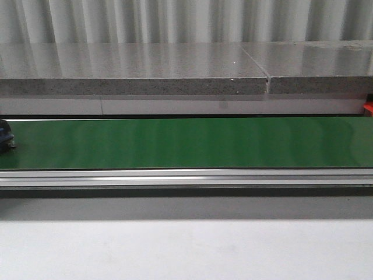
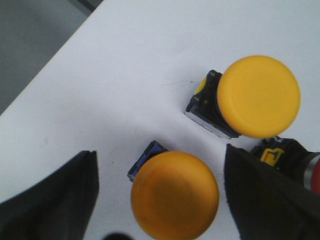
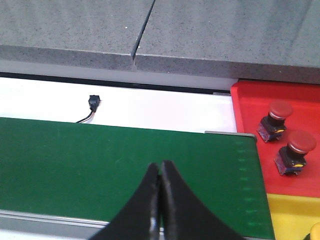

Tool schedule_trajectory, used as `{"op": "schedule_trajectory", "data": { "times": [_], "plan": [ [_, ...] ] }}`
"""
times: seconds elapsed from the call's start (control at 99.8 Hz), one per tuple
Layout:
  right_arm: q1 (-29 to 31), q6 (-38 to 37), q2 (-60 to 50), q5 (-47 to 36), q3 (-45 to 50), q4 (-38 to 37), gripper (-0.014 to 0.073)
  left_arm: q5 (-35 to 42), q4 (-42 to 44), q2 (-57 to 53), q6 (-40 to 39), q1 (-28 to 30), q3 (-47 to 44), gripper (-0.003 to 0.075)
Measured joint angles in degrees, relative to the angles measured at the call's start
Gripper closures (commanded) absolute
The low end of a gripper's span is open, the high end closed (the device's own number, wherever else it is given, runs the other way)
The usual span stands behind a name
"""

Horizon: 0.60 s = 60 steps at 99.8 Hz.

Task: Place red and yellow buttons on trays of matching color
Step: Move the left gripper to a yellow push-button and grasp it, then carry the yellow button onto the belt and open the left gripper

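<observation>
In the left wrist view my left gripper [image 2: 161,192] is open, its black fingers [image 2: 55,200] either side of a yellow button [image 2: 175,195] that lies on a white surface [image 2: 125,65]. A second yellow button [image 2: 257,96] lies beyond it, and a red button [image 2: 314,172] peeks in at the edge. In the right wrist view my right gripper [image 3: 160,172] is shut and empty above the green belt [image 3: 100,165]. A red tray [image 3: 272,100] holds two red buttons [image 3: 274,120] [image 3: 295,152]. A yellow tray [image 3: 292,215] adjoins it. Neither gripper shows in the front view.
The front view shows the green conveyor belt [image 1: 186,143] with an aluminium rail [image 1: 186,177], a grey stone ledge [image 1: 134,70] behind and a white table [image 1: 186,251] in front. A small black connector with wires [image 3: 93,102] lies on the white strip beyond the belt.
</observation>
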State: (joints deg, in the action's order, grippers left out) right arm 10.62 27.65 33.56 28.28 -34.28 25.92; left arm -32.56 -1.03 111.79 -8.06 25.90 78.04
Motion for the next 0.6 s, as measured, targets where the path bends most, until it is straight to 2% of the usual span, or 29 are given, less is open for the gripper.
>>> {"op": "schedule_trajectory", "data": {
  "times": [0.13, 0.251, 0.421, 0.601],
  "plan": [
    [0.0, 0.0, 0.0, 0.0, 0.0, 0.0, 0.0675, -0.11, 0.0, 0.0, 0.12, 0.0, 0.0, 0.0592],
    [0.0, 0.0, 0.0, 0.0, 0.0, 0.0, 0.0675, -0.66, -0.5, 0.0, 0.12, 0.0, 0.0, 0.0743],
    [0.0, 0.0, 0.0, 0.0, 0.0, 0.0, 0.0675, -2.66, -1.38, -1.54, 0.12, 0.0, 0.0, 0.0741],
    [0.0, 0.0, 0.0, 0.0, 0.0, 0.0, 0.0675, -3.94, -2.43, -8.41, 0.12, -0.39, 0.0, 0.0741]
  ]
}}
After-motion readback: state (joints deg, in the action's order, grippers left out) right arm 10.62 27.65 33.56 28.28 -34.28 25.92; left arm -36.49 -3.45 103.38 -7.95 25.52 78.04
